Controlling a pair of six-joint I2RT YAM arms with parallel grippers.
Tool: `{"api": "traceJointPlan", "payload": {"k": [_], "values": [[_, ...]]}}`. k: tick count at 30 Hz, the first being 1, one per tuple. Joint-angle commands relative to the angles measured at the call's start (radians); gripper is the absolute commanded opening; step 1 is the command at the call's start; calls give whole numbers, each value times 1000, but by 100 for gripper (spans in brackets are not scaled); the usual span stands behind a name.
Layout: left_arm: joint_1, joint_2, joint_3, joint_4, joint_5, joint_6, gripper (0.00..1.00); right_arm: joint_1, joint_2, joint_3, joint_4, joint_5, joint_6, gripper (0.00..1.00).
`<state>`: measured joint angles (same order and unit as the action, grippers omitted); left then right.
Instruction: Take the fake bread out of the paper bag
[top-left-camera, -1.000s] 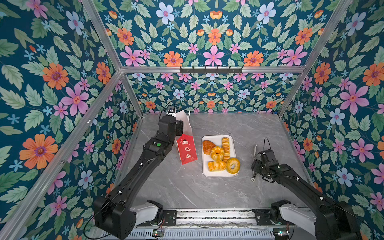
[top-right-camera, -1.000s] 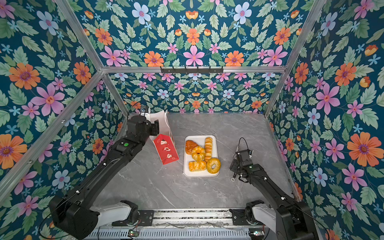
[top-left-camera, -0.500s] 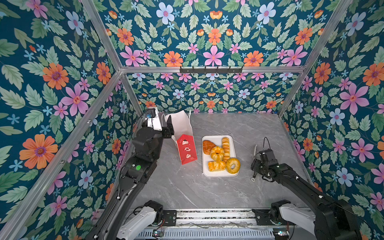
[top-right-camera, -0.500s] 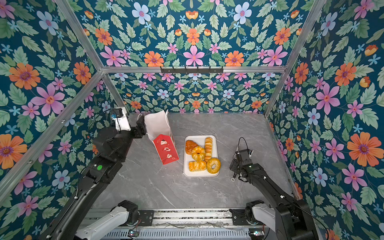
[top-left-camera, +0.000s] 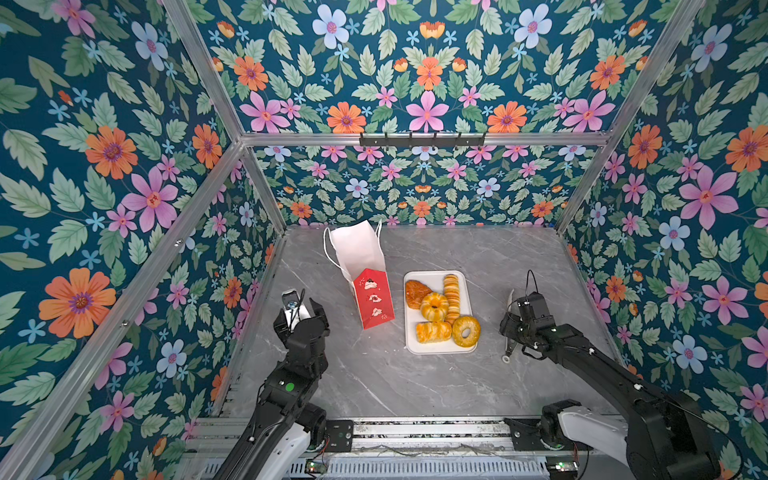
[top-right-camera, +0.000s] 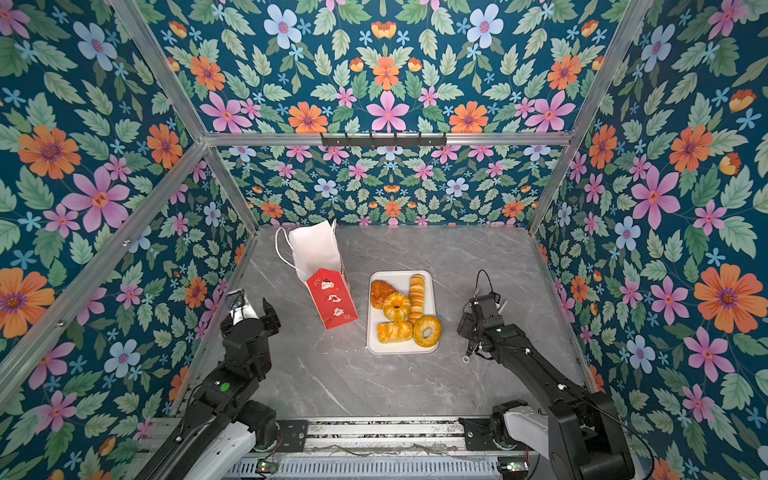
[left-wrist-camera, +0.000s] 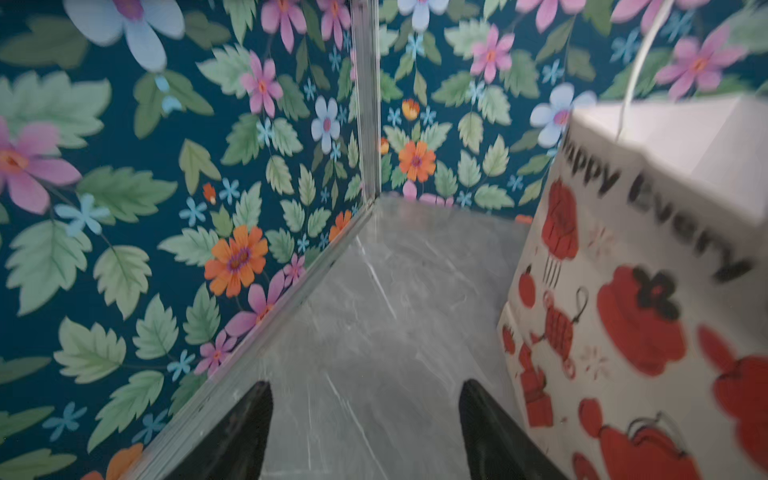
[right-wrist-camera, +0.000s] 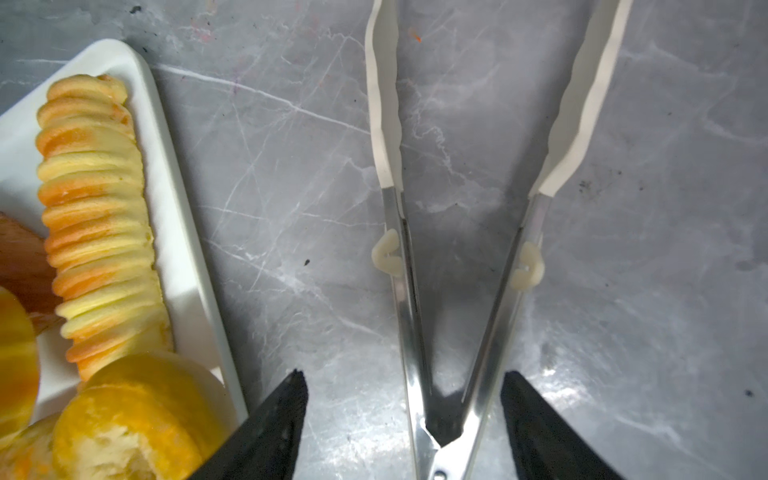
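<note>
Left claw (top-left-camera: 303, 309): at the left edge of the tabletop (top-left-camera: 374, 386), near the flowered side wall (top-left-camera: 199, 291); in the left wrist view its two black fingers (left-wrist-camera: 249, 428) stand wide apart with only bare tabletop between them, so it is released and grasps nothing

Paper bag (top-left-camera: 372, 299): stands on the tabletop to the right of the left claw and apart from it, in the back left part; in both top views its narrow red side faces the camera and its open mouth shows only the white inside; in the left wrist view its broad side is white with red pictures and blurred black letters

Tray (top-left-camera: 440, 351): white and rectangular, just beside the bag on its right, not touching it

Fake bread: all five pieces lie on the tray, outside the bag; the dark brown bun (top-left-camera: 415, 293) at the back left, the ridged long roll (top-left-camera: 451, 293) along the right rim, one ring (top-left-camera: 434, 306) in the middle touching both, the striped roll (top-left-camera: 433, 331) at the front left, the second ring (top-left-camera: 466, 331) at the front right

Tongs (top-left-camera: 510, 299): metal with white tips, on the tabletop right of the tray and apart from it, tips toward the back wall

Right claw (top-left-camera: 512, 330): above the hinge end of the tongs; in the right wrist view its fingers (right-wrist-camera: 282, 424) stand on both sides of the metal arms with a gap on each side, so it is released and grasps nothing
</note>
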<state>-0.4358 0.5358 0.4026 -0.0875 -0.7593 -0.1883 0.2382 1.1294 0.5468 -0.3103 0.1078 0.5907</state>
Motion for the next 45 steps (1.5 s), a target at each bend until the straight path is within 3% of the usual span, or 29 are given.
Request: {"api": "traceJointPlan", "payload": {"k": [1,7,14,17,21,25,27,32,33,34,37,42,45], "values": [[1,88,-90,314,23,30,74,0,-7,8,32,5,-47,75],[26,474,-159,759,49,222,75,1,-68,1,70,43,-83,75],[225,787,-202,1137,336,178,75,0,-108,1,132,132,-116,74],[275,873,-157,1187,440,193,75,0,-118,-7,206,152,-193,74],[308,950,-95,1176,488,241,75,0,-103,-25,309,258,-268,74],[393,1094,-139,1419,545,183,76,0,-85,-63,476,369,-361,75],[412,1060,-132,1326,574,147,76,-2,-80,-102,601,394,-441,76],[413,1084,-139,1393,571,163,81,-73,12,-231,900,329,-490,77],[413,1079,-137,1380,571,163,84,-95,44,-240,936,313,-482,77],[413,1077,-136,1370,568,162,99,-115,83,-246,975,313,-468,77],[412,1079,-139,1384,567,164,100,-128,140,-206,977,297,-502,77],[411,1080,-142,1389,560,162,100,-161,261,-227,1162,296,-514,81],[411,1080,-142,1391,558,162,100,-166,270,-192,1097,250,-515,79]]}}
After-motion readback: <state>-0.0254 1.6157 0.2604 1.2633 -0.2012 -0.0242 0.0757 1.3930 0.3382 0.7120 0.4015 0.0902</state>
